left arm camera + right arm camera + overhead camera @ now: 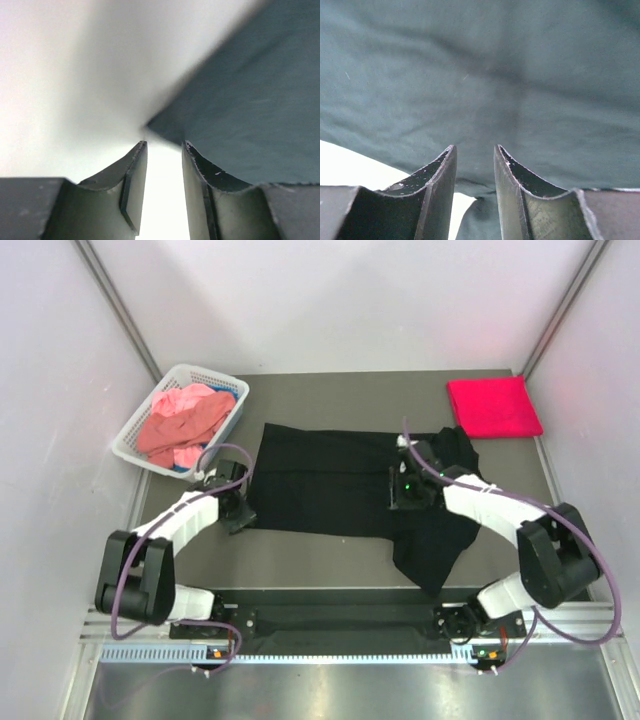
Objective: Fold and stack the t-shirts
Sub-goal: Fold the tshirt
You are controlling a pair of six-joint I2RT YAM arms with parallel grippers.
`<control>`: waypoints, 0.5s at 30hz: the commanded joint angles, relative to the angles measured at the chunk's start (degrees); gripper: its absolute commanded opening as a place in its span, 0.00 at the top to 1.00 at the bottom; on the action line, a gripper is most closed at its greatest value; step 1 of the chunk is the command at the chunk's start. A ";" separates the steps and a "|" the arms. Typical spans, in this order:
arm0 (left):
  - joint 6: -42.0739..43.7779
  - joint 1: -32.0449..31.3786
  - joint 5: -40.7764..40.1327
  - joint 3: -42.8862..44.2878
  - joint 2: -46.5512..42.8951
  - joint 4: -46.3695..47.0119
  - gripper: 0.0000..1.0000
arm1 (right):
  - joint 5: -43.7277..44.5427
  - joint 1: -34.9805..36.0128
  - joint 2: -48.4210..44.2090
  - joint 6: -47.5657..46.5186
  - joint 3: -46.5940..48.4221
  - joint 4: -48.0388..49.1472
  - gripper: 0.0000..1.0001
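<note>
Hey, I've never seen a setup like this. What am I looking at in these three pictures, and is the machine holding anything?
Two robot arms are bolted at the near edge of a table, each ending in a two-finger gripper. One picture looks down from above; the other two come from wrist cameras, showing each gripper's own fingers. On the table: a spread black t-shirt, a folded red t-shirt far right, and a white basket of pink shirts far left. The left gripper is at the black shirt's left edge, the right gripper over its right part. Both look open, holding nothing.
</note>
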 commanded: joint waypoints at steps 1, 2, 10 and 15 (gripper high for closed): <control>-4.26 0.69 -8.13 -1.34 -5.97 -8.65 0.60 | -0.27 4.08 2.51 0.36 -3.38 4.69 0.64; -4.62 0.78 -8.75 -1.07 -9.55 -9.44 0.60 | -0.18 6.53 2.60 0.71 -4.09 5.74 0.64; -2.86 1.13 -8.66 8.92 -14.43 -11.28 0.55 | 1.75 16.29 0.58 6.59 -12.44 7.51 0.67; -2.60 1.22 -6.91 11.41 -15.04 -9.98 0.55 | 2.81 20.26 -4.50 10.37 -15.61 6.63 0.67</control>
